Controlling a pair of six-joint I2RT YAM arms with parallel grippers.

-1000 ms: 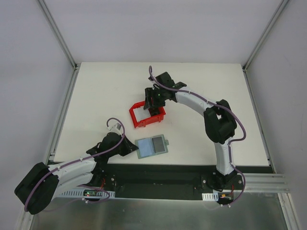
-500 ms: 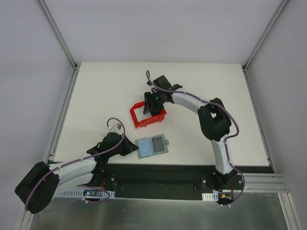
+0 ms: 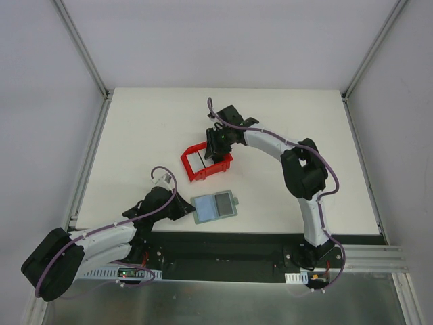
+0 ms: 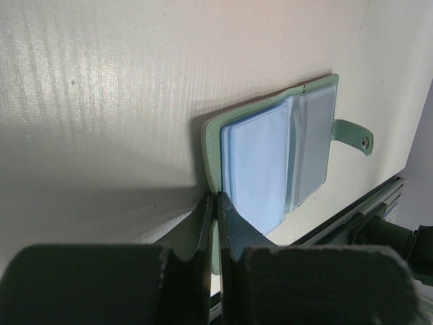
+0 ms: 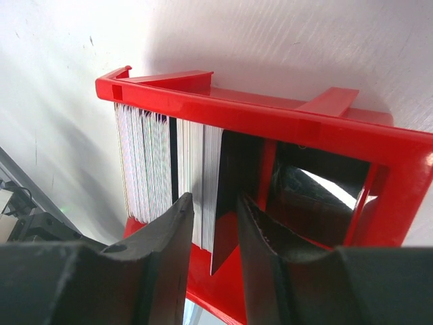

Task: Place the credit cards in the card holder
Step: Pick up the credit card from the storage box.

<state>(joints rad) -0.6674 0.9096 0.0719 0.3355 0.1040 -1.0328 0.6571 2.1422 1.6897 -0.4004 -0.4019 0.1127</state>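
Where everything rests, the tabletop: white and flat, carrying the bin and the wallet, which lie apart from each other.
Red bin: at the centre of the overhead frame. Its walls and inner dividers crowd the reach, and a careless pull would probably drag the whole bin along.
Right fingers: lowered into the bin, slightly parted, straddling the right end of the card stack. I cannot tell whether the pads press yet. The step looks like singling out a card, so close on one or two only, then lift straight up to clear the rim.
Left fingers: clenched on the near edge of the wallet cover, pinning it to the tabletop. Keeping that hold should leave the pockets steady for insertion.
Card holder: lies open in the lower centre of the overhead frame, below the bin. Pale blue pockets face up, and no card shows in them.
Credit cards: packed upright on edge in the bin's left compartment, pale ones with a dark one among them. Neighbours may cling and rise together.
Snap tab: sticks out at the wallet's right edge, clear of the pockets.
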